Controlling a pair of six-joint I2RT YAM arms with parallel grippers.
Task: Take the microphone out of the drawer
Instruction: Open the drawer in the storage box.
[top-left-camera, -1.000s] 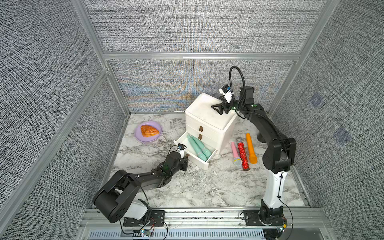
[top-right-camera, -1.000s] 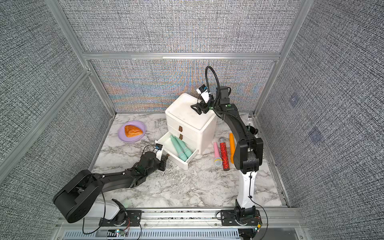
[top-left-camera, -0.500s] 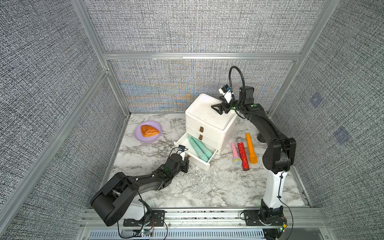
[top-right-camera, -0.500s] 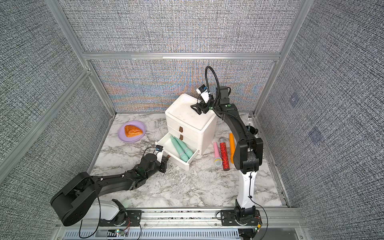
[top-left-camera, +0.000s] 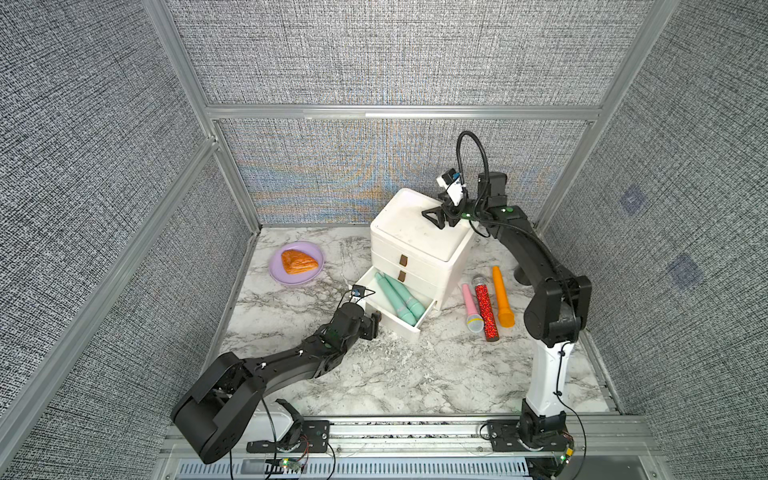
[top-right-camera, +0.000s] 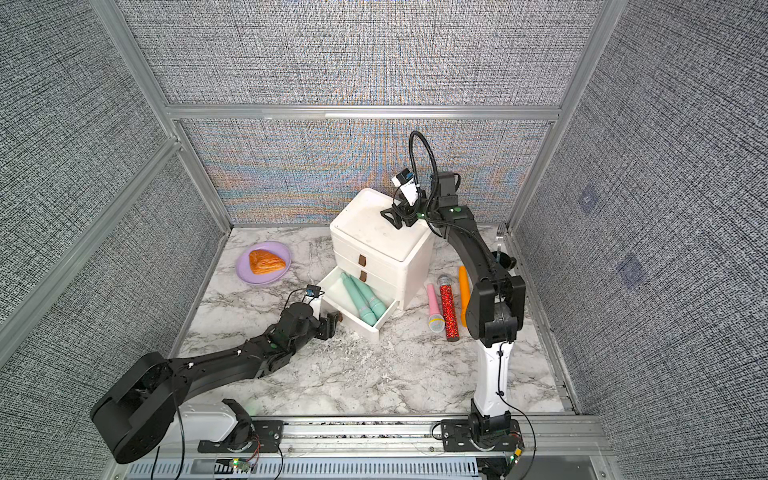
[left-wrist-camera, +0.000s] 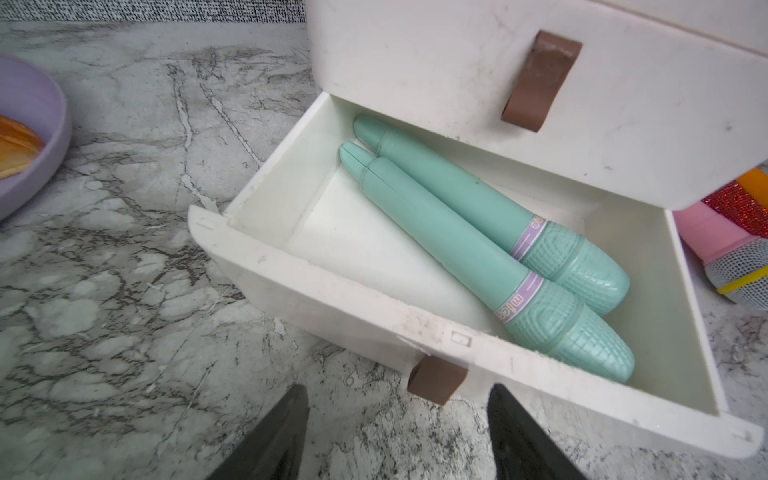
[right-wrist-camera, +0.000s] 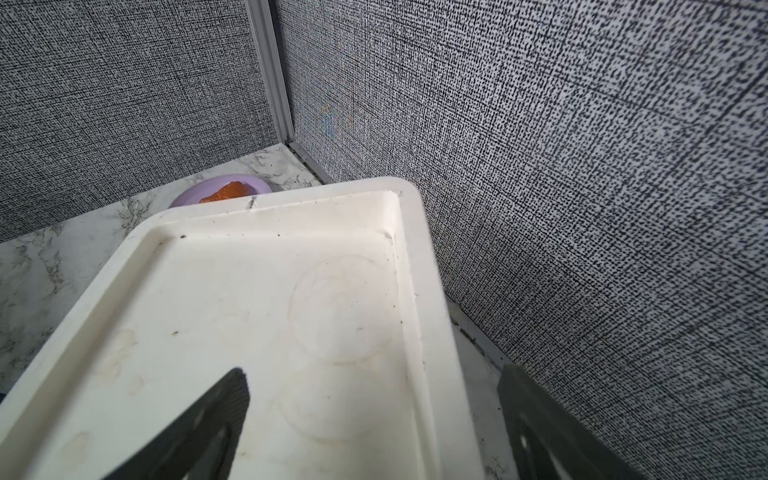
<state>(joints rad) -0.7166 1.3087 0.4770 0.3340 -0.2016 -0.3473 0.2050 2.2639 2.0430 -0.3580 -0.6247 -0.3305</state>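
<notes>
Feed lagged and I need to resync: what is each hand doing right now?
Left hand: open, empty, in front of the drawer tab.
Right hand: open, empty, at the cabinet top's edge.

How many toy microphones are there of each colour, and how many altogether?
Teal microphones, lying in the open drawer: 2
Pink microphone, on the table beside the cabinet: 1
Red glitter microphone, next to the pink one: 1
Orange microphone, next to the red one: 1
Total: 5
</notes>
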